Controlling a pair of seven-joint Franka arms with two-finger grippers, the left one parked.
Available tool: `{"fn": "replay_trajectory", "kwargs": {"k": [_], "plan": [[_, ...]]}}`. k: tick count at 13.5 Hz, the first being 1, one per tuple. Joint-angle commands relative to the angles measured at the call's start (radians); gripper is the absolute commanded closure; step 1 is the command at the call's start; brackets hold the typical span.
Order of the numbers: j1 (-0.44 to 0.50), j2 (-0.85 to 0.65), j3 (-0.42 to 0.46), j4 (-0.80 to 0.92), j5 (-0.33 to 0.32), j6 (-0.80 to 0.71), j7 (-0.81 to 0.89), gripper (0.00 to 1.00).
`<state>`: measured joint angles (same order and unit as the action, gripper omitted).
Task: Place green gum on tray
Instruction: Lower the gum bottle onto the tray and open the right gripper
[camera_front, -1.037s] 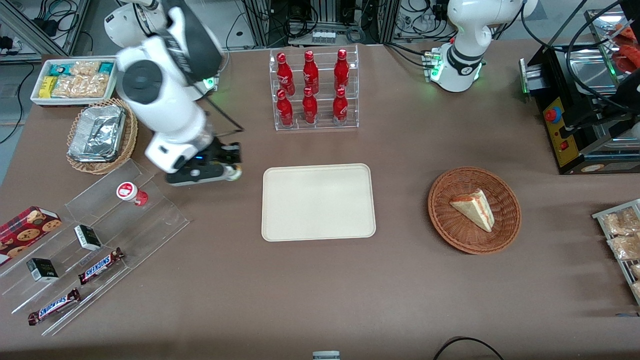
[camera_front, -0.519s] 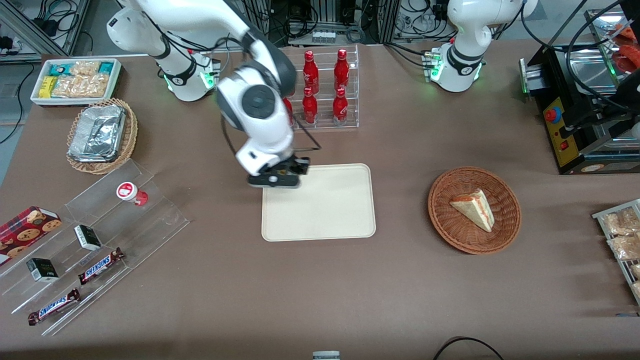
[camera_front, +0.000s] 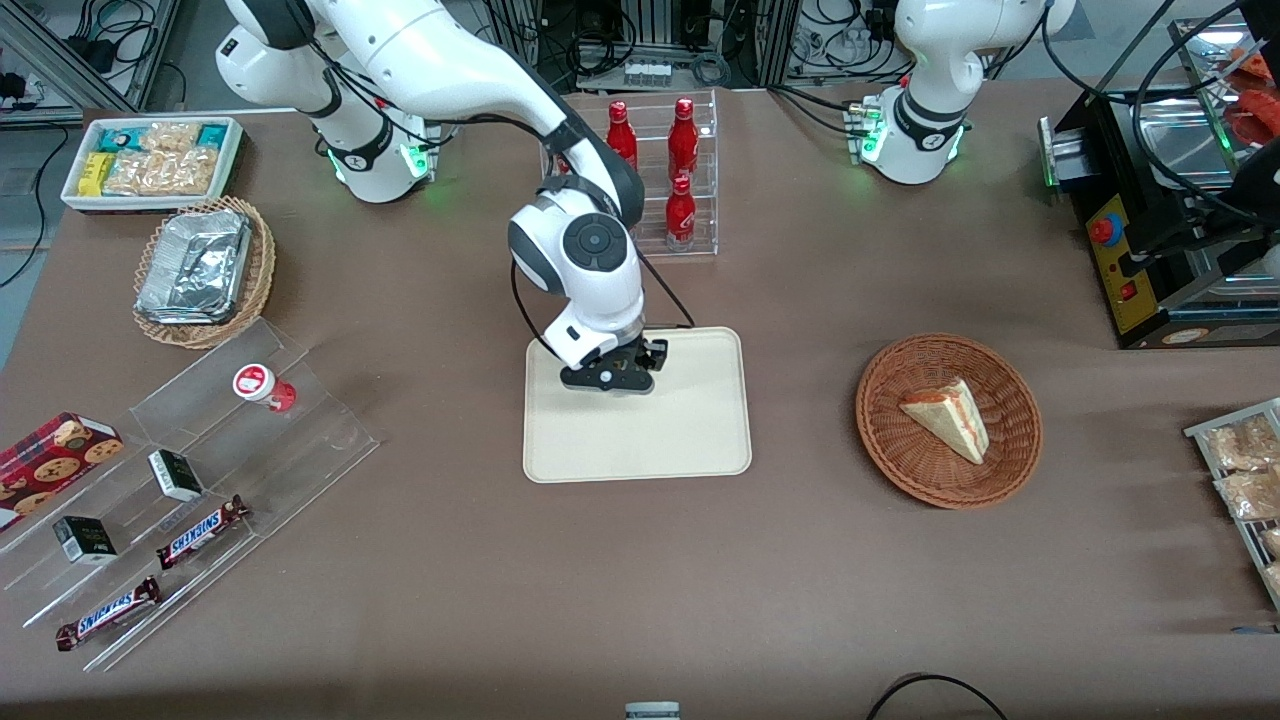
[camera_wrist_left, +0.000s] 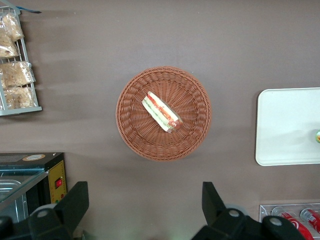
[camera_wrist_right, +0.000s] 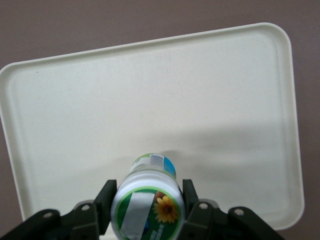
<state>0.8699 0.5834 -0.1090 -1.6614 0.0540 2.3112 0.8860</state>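
Note:
My right gripper (camera_front: 612, 380) hangs over the cream-beige tray (camera_front: 690, 440), above the part of it nearer the bottle rack. In the right wrist view the gripper (camera_wrist_right: 147, 202) is shut on the green gum (camera_wrist_right: 148, 200), a white canister with a green lid bearing a yellow flower. The black fingers (camera_wrist_right: 106, 198) press on both sides of it. The canister hangs well above the tray's bare surface (camera_wrist_right: 210, 90) and casts a shadow on it. In the front view the gum is hidden under the gripper.
A like canister with a red lid (camera_front: 256, 382) stands on the clear acrylic step shelf (camera_front: 300, 440) toward the working arm's end. A rack of red bottles (camera_front: 680, 200) stands farther from the front camera than the tray. A wicker basket with a sandwich (camera_front: 948, 420) lies beside the tray.
My right arm has swung from beside the acrylic shelf to over the tray, carrying the green gum in its shut fingers.

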Motion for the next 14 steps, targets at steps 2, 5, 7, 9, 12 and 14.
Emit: {"fn": "replay_trajectory", "kwargs": {"k": [2, 5, 7, 9, 12, 14], "plan": [[0.031, 0.062, -0.017, 0.043, -0.010, 0.036, 0.022, 1.00], [0.032, 0.084, -0.017, 0.043, -0.022, 0.076, 0.024, 1.00], [0.032, 0.101, -0.017, 0.043, -0.023, 0.095, 0.022, 1.00], [0.031, 0.104, -0.017, 0.043, -0.023, 0.096, 0.015, 0.34], [0.028, 0.093, -0.018, 0.043, -0.022, 0.096, 0.022, 0.00], [0.015, 0.057, -0.020, 0.038, -0.019, 0.079, 0.018, 0.00]]}}
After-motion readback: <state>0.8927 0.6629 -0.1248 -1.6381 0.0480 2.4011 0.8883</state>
